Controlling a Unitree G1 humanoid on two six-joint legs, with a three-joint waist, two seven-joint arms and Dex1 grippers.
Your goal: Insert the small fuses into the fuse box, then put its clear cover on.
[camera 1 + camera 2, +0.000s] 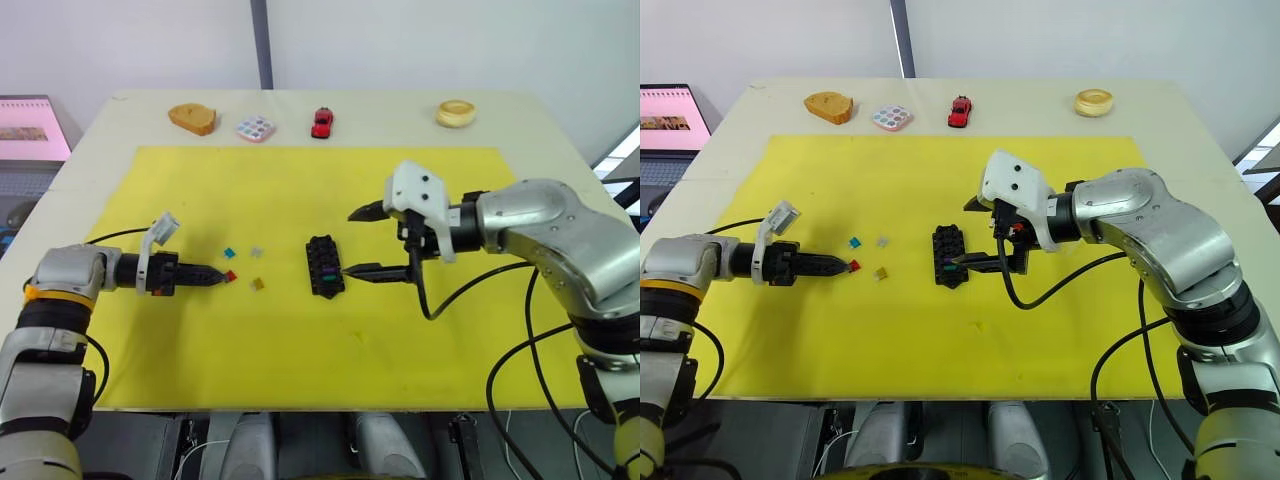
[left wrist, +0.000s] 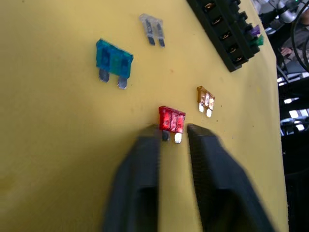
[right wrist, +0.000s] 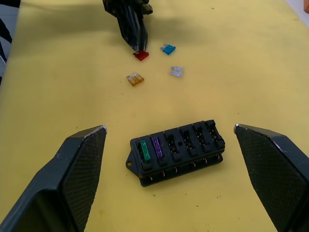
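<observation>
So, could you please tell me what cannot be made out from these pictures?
- Clear cover: I cannot pick it out in any view.
- Red fuse: its blades sit between the left fingers; the left wrist view does not settle whether they touch it.
- Fuse box: cut off by the left wrist view's edge.
- Empty slots' contacts: too small in the right wrist view.

Bright, even overhead light, with soft, short shadows under both arms on the yellow mat (image 1: 300,370). No harsh glare. Left wrist view blurred at the near end effector fingers (image 2: 140,193), sharper on the red fuse (image 2: 172,119). Mild darkening toward the corners.
</observation>
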